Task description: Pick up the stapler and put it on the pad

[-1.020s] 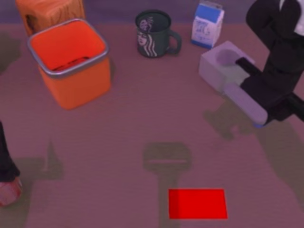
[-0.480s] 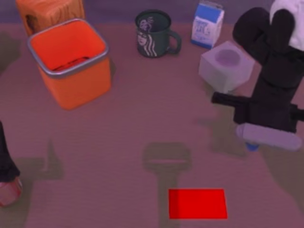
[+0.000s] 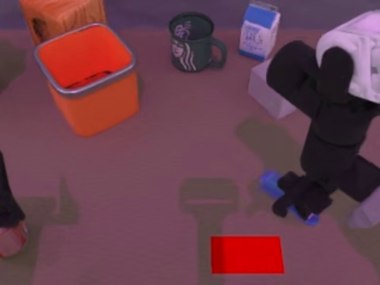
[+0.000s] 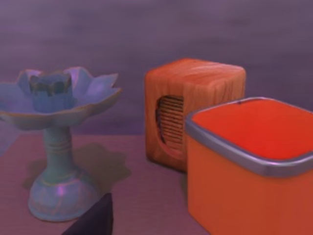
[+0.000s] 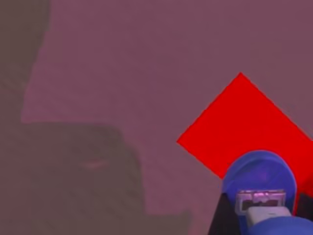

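Looking down from the top camera, I am seeing my right gripper (image 3: pixel 300 202) sitting low over the stapler (image 3: pixel 270 181), right of the table's (image 3: pixel 178 154) middle. The stapler is lying slantwise, with 1 blue end poking out toward the left of the black fingers and a smaller blue tip showing on their far side. The fingers are sitting around its middle, so I am reading them as closed on it, though I cannot tell whether it is touching the table or lifted. The pad (image 3: pixel 247 254) is lying flat near the front edge, just left of and nearer the front than the stapler, apart from it. In the right wrist camera the stapler's (image 5: pixel 259 176) rounded blue nose is showing right at the gripper, overlapping the pad's (image 5: pixel 244 122) red corner. My left arm (image 3: pixel 9 208) is resting parked at the far left edge. The orange bin (image 3: pixel 89 77), mug (image 3: pixel 193 41) and milk carton (image 3: pixel 259 29) are standing along the back.
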### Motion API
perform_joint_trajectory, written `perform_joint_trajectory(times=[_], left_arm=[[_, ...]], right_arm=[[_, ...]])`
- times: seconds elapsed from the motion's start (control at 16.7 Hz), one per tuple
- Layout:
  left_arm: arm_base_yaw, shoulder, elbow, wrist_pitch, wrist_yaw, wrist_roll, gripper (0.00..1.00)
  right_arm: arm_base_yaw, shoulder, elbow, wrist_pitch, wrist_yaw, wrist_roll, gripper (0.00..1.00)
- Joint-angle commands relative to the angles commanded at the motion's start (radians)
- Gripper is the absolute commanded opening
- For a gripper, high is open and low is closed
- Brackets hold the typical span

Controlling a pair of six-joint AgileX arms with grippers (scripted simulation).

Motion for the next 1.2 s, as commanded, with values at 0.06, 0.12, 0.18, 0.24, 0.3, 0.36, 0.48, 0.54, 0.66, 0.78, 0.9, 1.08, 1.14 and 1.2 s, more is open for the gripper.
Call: perform_joint_trajectory(times=[0.06,0.12,0.18,0.24,0.3,0.36,0.48,0.54,0.66,0.78,0.9,1.08,1.14,1.2], left_arm=[[0.0,0.0,0.0,0.0,0.0,0.0,1.0],[0.0,0.0,0.0,0.0,0.0,0.0,1.0],[0.0,0.0,0.0,0.0,0.0,0.0,1.0],[0.0,0.0,0.0,0.0,0.0,0.0,1.0],[0.0,0.0,0.0,0.0,0.0,0.0,1.0],[0.0,0.0,0.0,0.0,0.0,0.0,1.0],[0.0,0.0,0.0,0.0,0.0,0.0,1.0],[0.0,0.0,0.0,0.0,0.0,0.0,1.0],[0.0,0.0,0.0,0.0,0.0,0.0,1.0],[0.0,0.0,0.0,0.0,0.0,0.0,1.0],[0.0,0.0,0.0,0.0,0.0,0.0,1.0],[0.0,0.0,0.0,0.0,0.0,0.0,1.0],[0.0,0.0,0.0,0.0,0.0,0.0,1.0],[0.0,0.0,0.0,0.0,0.0,0.0,1.0]], right_arm=[[0.018,-0.011,-0.013,0.006,0.006,-0.093,0.0],[0.035,-0.022,-0.024,0.014,0.014,-0.184,0.0],[0.05,-0.033,-0.034,0.023,0.022,-0.271,0.0],[0.065,-0.042,-0.043,0.034,0.032,-0.352,0.0],[0.079,-0.051,-0.05,0.045,0.042,-0.426,0.0],[0.091,-0.059,-0.056,0.056,0.053,-0.491,0.0],[0.111,-0.071,-0.065,0.077,0.072,-0.594,0.0],[0.119,-0.076,-0.068,0.086,0.08,-0.633,0.0],[0.128,-0.082,-0.071,0.099,0.092,-0.682,0.0],[0.13,-0.083,-0.072,0.101,0.094,-0.691,0.0],[0.13,-0.083,-0.072,0.101,0.094,-0.691,0.0],[0.126,-0.078,-0.071,0.103,0.092,-0.688,0.0],[0.128,-0.071,-0.079,0.116,0.093,-0.686,0.0],[0.13,-0.061,-0.091,0.139,0.093,-0.681,0.0]])
